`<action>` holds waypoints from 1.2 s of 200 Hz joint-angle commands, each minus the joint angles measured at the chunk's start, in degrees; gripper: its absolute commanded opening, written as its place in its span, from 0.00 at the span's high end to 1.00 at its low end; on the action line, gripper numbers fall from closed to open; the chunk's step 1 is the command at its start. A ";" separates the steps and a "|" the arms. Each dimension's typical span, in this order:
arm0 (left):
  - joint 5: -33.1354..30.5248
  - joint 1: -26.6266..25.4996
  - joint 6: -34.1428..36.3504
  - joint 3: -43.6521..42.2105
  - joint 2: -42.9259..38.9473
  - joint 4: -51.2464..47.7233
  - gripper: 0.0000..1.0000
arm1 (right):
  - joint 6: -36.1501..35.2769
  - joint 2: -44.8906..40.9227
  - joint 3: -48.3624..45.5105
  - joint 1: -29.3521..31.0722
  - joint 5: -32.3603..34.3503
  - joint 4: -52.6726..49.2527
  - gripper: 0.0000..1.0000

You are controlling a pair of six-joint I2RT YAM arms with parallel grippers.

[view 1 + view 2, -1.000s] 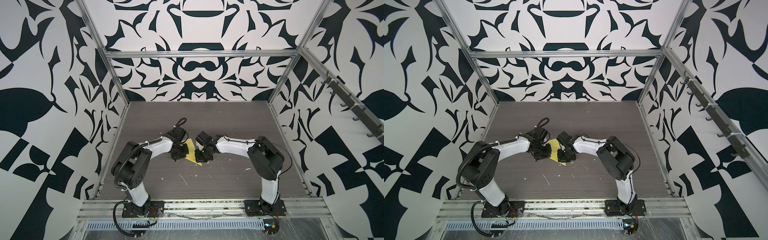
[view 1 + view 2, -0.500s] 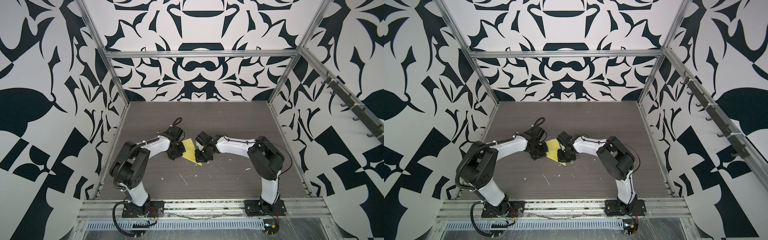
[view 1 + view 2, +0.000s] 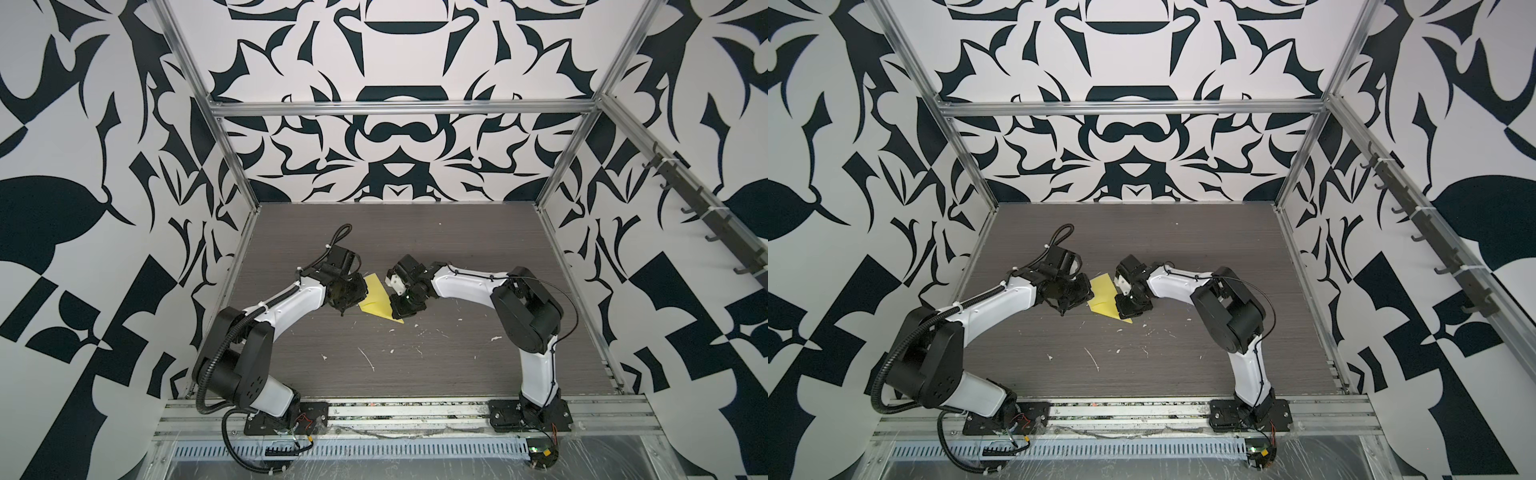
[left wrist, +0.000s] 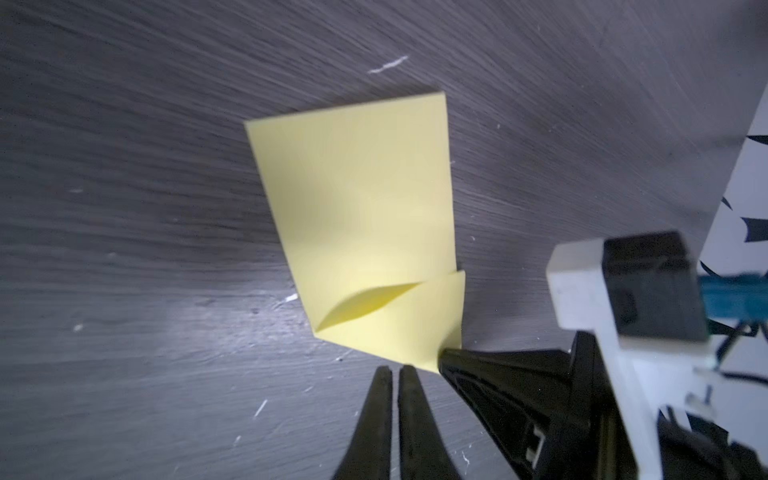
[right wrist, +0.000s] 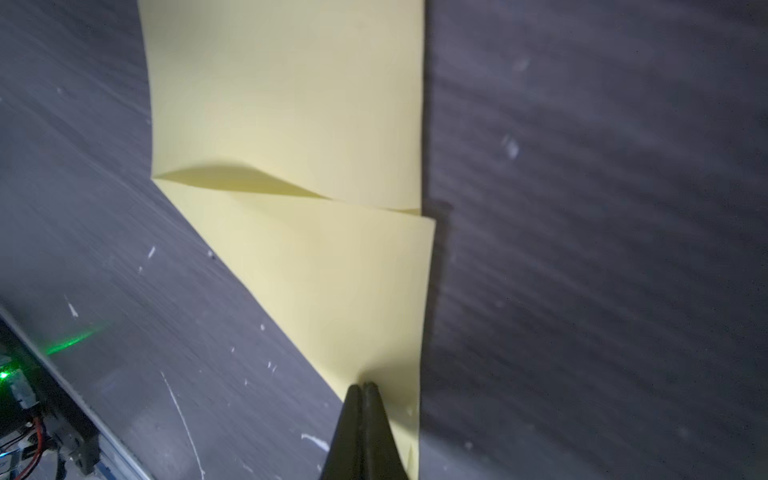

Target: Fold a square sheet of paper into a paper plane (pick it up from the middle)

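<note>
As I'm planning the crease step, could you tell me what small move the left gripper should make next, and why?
Probably slide the left gripper onto the square sheet of paper and press its bulging fold flat. The right gripper, shut, seems to pin the paper's narrow end, while the left sits shut beside the paper, off it.

place: robotics lab cell | signs: aluminium frame (image 3: 399, 109); patterned wall panels (image 3: 399, 54); mounting rail (image 3: 407, 419); grey tabletop (image 3: 415, 232)

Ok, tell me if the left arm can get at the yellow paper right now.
Probably yes: the left gripper, shut, sits just off the yellow paper, only bare table between; the right gripper crowds that corner.
</note>
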 commanded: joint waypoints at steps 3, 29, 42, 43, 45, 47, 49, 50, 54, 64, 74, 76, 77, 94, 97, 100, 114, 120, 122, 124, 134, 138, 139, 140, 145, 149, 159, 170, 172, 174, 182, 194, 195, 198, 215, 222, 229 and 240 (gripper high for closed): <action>3.89 -1.74 -0.16 -0.89 2.57 3.91 0.90 | -7.56 0.76 3.38 -1.46 -1.78 -2.19 1.00; 5.52 -3.22 -1.18 -0.12 6.38 6.48 0.92 | -6.93 1.34 3.18 -1.46 -4.11 -2.83 1.00; 6.07 -3.62 -1.81 0.29 8.12 7.79 0.93 | -6.23 1.43 2.79 -1.46 -3.79 -2.82 1.00; 6.12 -3.64 -1.81 0.34 8.22 7.93 0.93 | -6.13 1.43 2.76 -1.50 -3.78 -2.86 1.00; 6.27 -3.66 -1.91 0.38 8.47 8.02 0.93 | -5.99 1.48 2.70 -1.47 -3.64 -2.91 1.00; 6.40 -3.67 -1.94 0.46 8.73 8.11 0.93 | -5.95 1.51 2.64 -1.42 -3.54 -2.90 1.00; 6.56 -3.74 -2.03 0.54 8.92 8.39 0.94 | -5.86 1.52 2.69 -1.45 -3.44 -2.90 1.00; 6.59 -3.75 -2.05 0.60 9.01 8.46 0.94 | -5.77 1.52 2.67 -1.45 -3.39 -2.90 1.00; 6.87 -3.82 -2.19 0.78 9.53 8.82 0.94 | -5.56 1.60 2.64 -1.46 -3.21 -3.02 1.00; 7.28 -4.01 -2.24 1.37 10.55 9.30 0.94 | -4.98 1.99 2.72 -1.46 -2.89 -3.17 1.00; 7.33 -4.19 -2.48 2.09 11.57 9.26 0.94 | -4.39 2.37 2.93 -1.46 -2.66 -3.47 1.00; 7.39 -4.24 -2.52 2.18 11.77 9.34 0.94 | -4.32 2.44 2.99 -1.46 -2.68 -3.50 1.00; 7.44 -4.26 -2.51 2.30 11.89 9.37 0.94 | -4.25 2.46 3.00 -1.50 -2.65 -3.51 1.00; 7.82 -4.89 -2.55 3.09 13.39 9.48 0.95 | -3.33 2.84 3.18 -1.46 -1.89 -3.86 1.00; 7.84 -4.94 -2.54 3.15 13.65 9.44 0.95 | -3.31 2.84 3.18 -1.46 -1.84 -3.86 1.00; 7.85 -5.03 -2.51 3.18 13.88 9.40 0.95 | -3.22 2.90 3.18 -1.46 -1.71 -3.94 1.00; 7.96 -5.16 -2.51 3.56 14.86 8.93 0.95 | -2.69 3.10 3.33 -1.50 -0.89 -4.55 1.00; 7.95 -5.27 -2.52 3.60 15.24 8.76 0.95 | -2.62 3.16 3.31 -1.47 -0.87 -4.65 1.00; 7.89 -5.26 -2.53 3.68 15.36 8.64 0.95 | -2.58 3.18 3.34 -1.46 -0.82 -4.65 1.00; 7.88 -5.19 -2.51 3.70 15.57 8.55 0.95 | -2.55 3.19 3.35 -1.46 -0.74 -4.74 1.00; 7.59 -5.25 -2.50 3.77 16.01 8.13 0.95 | -2.56 3.32 3.36 -1.46 -0.36 -5.00 1.00; 7.51 -5.30 -2.50 3.83 16.17 8.02 0.95 | -2.52 3.36 3.36 -1.45 -0.34 -5.09 1.00; 7.50 -5.27 -2.50 3.83 16.15 8.01 0.95 | -2.51 3.36 3.36 -1.45 -0.34 -5.14 1.00; 7.50 -5.31 -2.46 3.82 16.23 7.95 0.95 | -2.51 3.36 3.36 -1.46 -0.29 -5.16 1.00; 7.41 -5.25 -2.29 3.92 16.40 7.70 0.96 | -2.45 3.45 3.35 -1.46 -0.09 -5.37 1.00; 7.33 -5.27 -2.22 4.03 16.55 7.45 0.95 | -2.32 3.44 3.34 -1.46 0.16 -5.49 1.00; 7.28 -5.27 -1.86 4.37 16.93 6.65 0.96 | -2.26 3.61 3.50 -1.46 0.45 -5.70 1.00; 6.70 -5.25 -1.37 4.67 17.23 5.13 0.96 | -2.18 3.80 3.52 -1.53 0.80 -6.06 1.00; 6.59 -5.25 -1.29 4.78 17.27 4.84 0.96 | -2.15 3.80 3.51 -1.54 0.91 -6.11 1.00; 6.50 -5.25 -1.17 4.85 17.28 4.48 0.96 | -2.16 3.80 3.48 -1.50 0.92 -6.14 1.00; 5.95 -5.30 -0.80 4.98 17.38 3.25 0.96 | -2.12 3.89 3.52 -1.54 1.13 -6.29 1.00; 5.47 -5.19 -0.69 4.80 17.29 1.90 0.96 | -2.03 3.98 3.50 -1.60 1.63 -6.61 1.00; 5.43 -5.18 -0.67 4.80 17.24 1.87 0.96 | -2.01 3.98 3.47 -1.57 1.66 -6.64 1.00; 5.24 -5.32 -0.61 4.65 17.15 1.54 0.96 | -2.05 3.98 3.47 -1.59 1.76 -6.74 1.00; 3.89 -5.17 -0.39 4.43 16.43 -0.43 0.97 | -1.91 4.15 3.33 -1.63 2.28 -7.18 1.00; 3.34 -5.18 -0.22 4.35 16.18 -1.33 0.96 | -1.80 4.23 3.31 -1.63 2.46 -7.36 1.00; 2.58 -5.18 -0.14 4.22 15.97 -2.18 0.96 | -1.73 4.33 3.36 -1.68 2.62 -7.53 1.00; 1.53 -5.08 -0.11 4.19 15.63 -3.30 0.97 | -1.46 4.57 3.52 -1.72 2.90 -7.88 1.00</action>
